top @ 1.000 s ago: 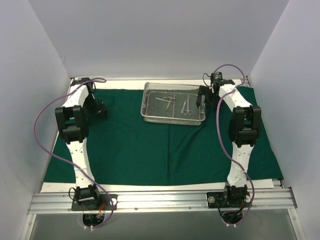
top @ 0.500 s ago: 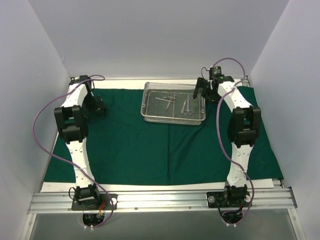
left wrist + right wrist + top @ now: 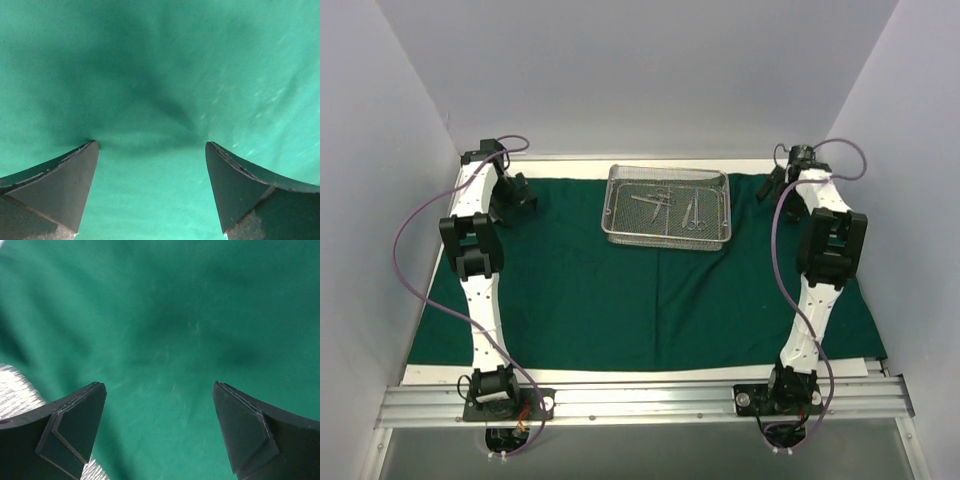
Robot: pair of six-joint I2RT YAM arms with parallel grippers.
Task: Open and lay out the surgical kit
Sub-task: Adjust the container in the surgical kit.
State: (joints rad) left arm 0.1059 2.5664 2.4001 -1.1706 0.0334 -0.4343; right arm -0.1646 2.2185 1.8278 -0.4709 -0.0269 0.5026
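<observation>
The surgical kit's dark green cloth (image 3: 620, 290) lies spread flat over the table. Its silver wire-mesh tray (image 3: 616, 210) stands at the back centre, with slim metal instruments (image 3: 665, 203) lying inside. My left gripper (image 3: 515, 196) hovers low over the back left of the cloth, well left of the tray. In the left wrist view it (image 3: 151, 150) is open, with only cloth (image 3: 160, 75) between the fingers. My right gripper (image 3: 773, 187) is over the back right of the cloth, right of the tray. It (image 3: 159, 387) is open over bare cloth (image 3: 190, 315).
White walls close in the back and both sides. A metal rail (image 3: 640, 400) with the arm bases runs along the near edge. A silvery textured patch (image 3: 12, 390) shows at the lower left of the right wrist view; what it is I cannot tell.
My right arm has swung from the tray's right end out to the right, over the back right of the cloth. My left arm has drawn back slightly toward the far left corner.
</observation>
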